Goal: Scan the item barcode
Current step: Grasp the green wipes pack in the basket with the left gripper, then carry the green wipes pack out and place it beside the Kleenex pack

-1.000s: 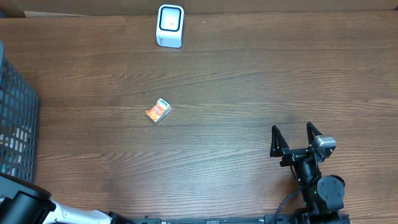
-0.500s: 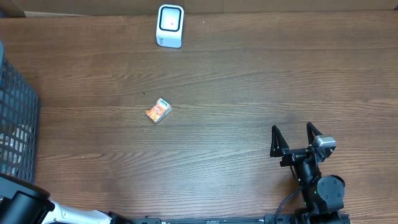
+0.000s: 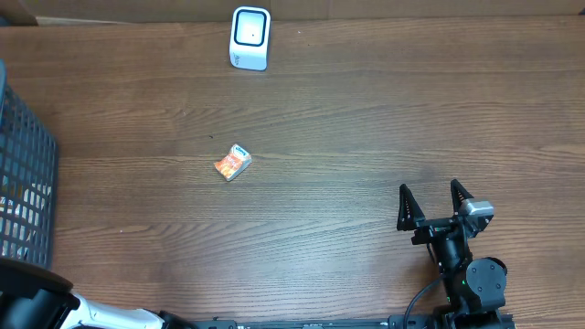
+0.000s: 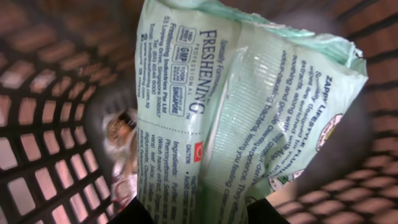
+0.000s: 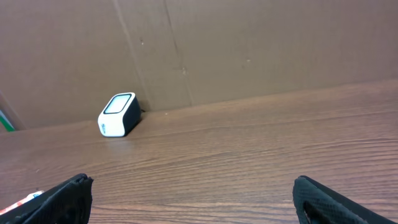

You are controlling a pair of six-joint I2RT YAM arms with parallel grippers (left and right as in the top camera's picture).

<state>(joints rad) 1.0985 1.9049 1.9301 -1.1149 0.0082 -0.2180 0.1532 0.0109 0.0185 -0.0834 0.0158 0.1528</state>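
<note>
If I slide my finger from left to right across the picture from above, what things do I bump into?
Dark mesh basket → small orange packet → right gripper, its fingers spread open.

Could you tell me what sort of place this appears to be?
Probably a mock checkout bench: a white barcode scanner on a wooden table, a mesh basket, a wipes packet in my left gripper.

The pale green wipes packet in my left gripper is glossy, crinkled plastic film; the brown tabletop is matt, grained wood.
</note>
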